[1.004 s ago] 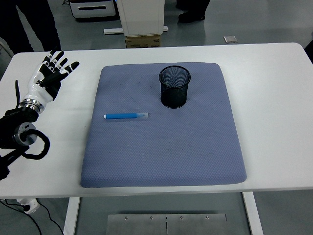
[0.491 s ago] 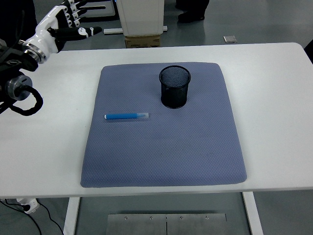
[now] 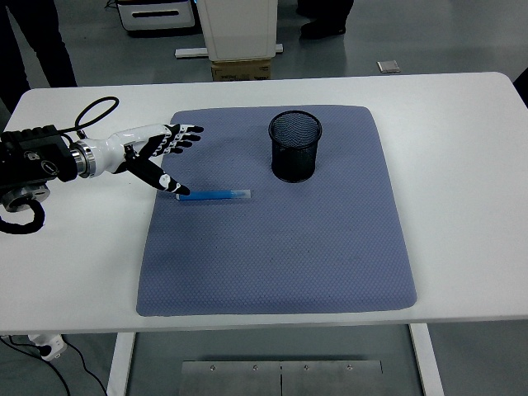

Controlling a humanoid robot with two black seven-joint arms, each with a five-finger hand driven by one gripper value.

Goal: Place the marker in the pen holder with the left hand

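Observation:
A blue marker (image 3: 213, 195) with a clear cap lies flat on the left part of the grey-blue mat (image 3: 280, 264), pointing left to right. A black mesh pen holder (image 3: 294, 146) stands upright on the mat's far middle, empty as far as I can see. My left hand (image 3: 167, 153) reaches in from the left above mat height, fingers spread and empty. Its thumb tip appears right at the marker's left end; the other fingers point toward the far right above the mat's left edge. The right arm does not show.
The white table (image 3: 462, 165) extends around the mat on all sides. Beyond the far edge are a cardboard box (image 3: 242, 69) and a white stand. A person's dark legs (image 3: 41, 41) stand at the far left.
My left hand swung from the far left table edge up past the back corner, then came down and right toward the marker's left end. The marker and holder have not moved.

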